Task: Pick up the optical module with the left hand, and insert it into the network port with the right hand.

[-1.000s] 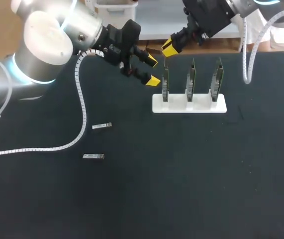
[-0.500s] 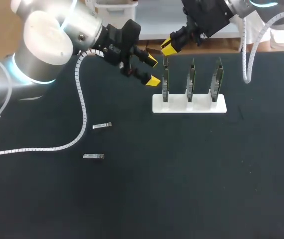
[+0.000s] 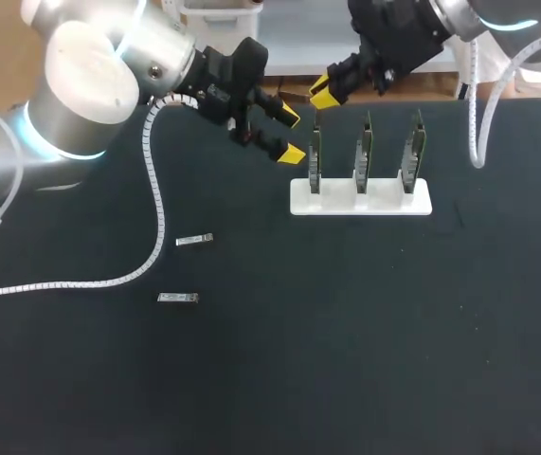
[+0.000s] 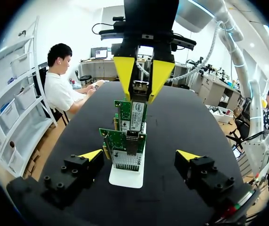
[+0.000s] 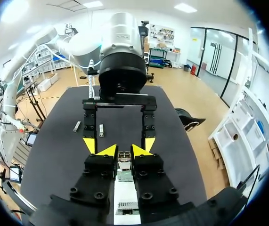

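Three green network cards stand upright in a white holder (image 3: 360,197). My right gripper (image 3: 321,93) hangs just above the leftmost card (image 3: 315,156), shut on a small silver optical module (image 5: 124,158) held between its yellow tips. In the left wrist view that module (image 4: 140,89) sits right over the top of the nearest card (image 4: 124,147). My left gripper (image 3: 287,134) is open and holds nothing, just left of the holder and facing the cards (image 4: 140,155). Its yellow fingertips (image 5: 89,144) show ahead of the right gripper.
Two more silver modules lie on the black table to the left, one (image 3: 194,240) nearer the holder and one (image 3: 177,298) closer to the front. A white spiral cable (image 3: 152,190) trails from my left arm across the table.
My right arm's wrist has shifted slightly to the right, while its fingertips stay over the leftmost card. The left arm has not moved.
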### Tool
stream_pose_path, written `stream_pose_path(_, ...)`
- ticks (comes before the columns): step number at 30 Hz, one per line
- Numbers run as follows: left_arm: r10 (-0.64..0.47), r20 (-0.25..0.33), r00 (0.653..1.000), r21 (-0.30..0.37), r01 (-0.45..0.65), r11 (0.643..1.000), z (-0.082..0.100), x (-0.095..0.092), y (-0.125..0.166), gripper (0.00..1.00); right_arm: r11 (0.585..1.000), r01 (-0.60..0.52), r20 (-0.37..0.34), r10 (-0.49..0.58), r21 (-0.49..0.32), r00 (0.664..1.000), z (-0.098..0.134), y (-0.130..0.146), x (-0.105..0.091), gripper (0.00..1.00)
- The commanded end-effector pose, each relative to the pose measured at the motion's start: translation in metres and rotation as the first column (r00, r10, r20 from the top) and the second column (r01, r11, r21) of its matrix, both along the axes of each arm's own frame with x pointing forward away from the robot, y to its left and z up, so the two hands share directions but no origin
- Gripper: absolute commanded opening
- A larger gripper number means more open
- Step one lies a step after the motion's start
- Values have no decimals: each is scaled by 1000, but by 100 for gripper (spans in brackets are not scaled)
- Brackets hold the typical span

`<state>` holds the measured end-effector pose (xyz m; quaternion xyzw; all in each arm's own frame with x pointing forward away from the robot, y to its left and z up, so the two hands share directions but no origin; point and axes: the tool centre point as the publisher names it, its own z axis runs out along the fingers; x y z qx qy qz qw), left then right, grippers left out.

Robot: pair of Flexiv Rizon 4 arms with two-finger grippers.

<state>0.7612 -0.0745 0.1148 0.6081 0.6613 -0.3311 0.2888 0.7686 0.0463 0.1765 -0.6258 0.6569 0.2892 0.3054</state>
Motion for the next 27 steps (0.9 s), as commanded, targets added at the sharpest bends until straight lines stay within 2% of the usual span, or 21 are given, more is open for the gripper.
stream_pose_path(1, -2, -2, 1000, 3, 2, 1000, 0, 1, 0, 100, 1000, 13, 18, -13, -10, 1000, -3, -1, -3, 0)
stream_pose_path(27, -2, -2, 1000, 3, 2, 1000, 0, 1, 0, 100, 1000, -8, 27, 8, 0, 1000, -4, 3, 0, 0)
